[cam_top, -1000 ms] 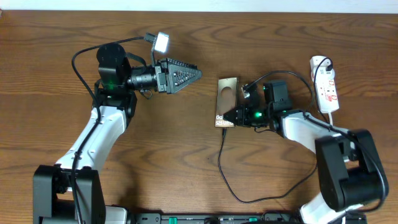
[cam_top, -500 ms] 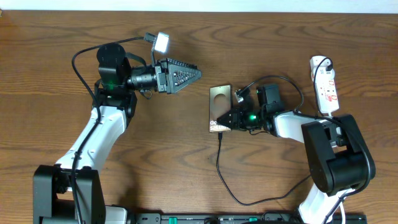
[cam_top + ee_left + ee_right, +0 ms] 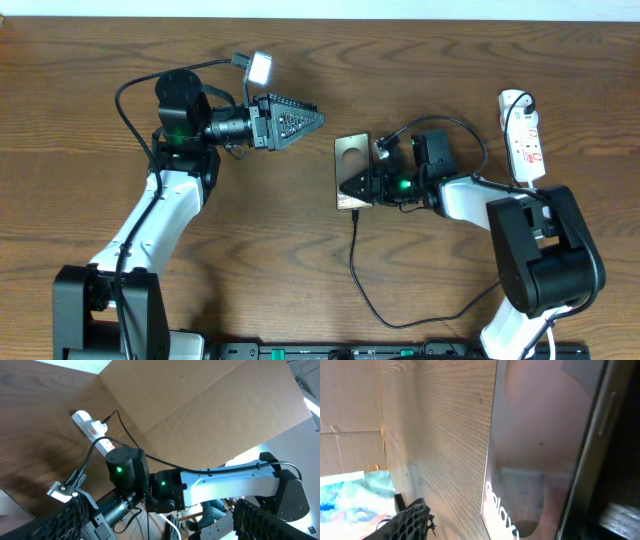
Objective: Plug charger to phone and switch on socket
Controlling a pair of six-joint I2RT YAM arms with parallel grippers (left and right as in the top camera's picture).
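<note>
Phone (image 3: pixel 351 155) lies tilted on the table (image 3: pixel 260 290), and we place everything else by it. The right gripper (image 3: pixel 353 190) hangs over its lower end, jaws parted, one mesh finger (image 3: pixel 415 519) clear of the phone's edge. The charger (image 3: pixel 351 250) trails from that same end; we cannot tell whether its tip is seated. The socket (image 3: pixel 524 135) lies well to the phone's right. The left gripper (image 3: pixel 312 120) is up to its left, jaws wide.
</note>
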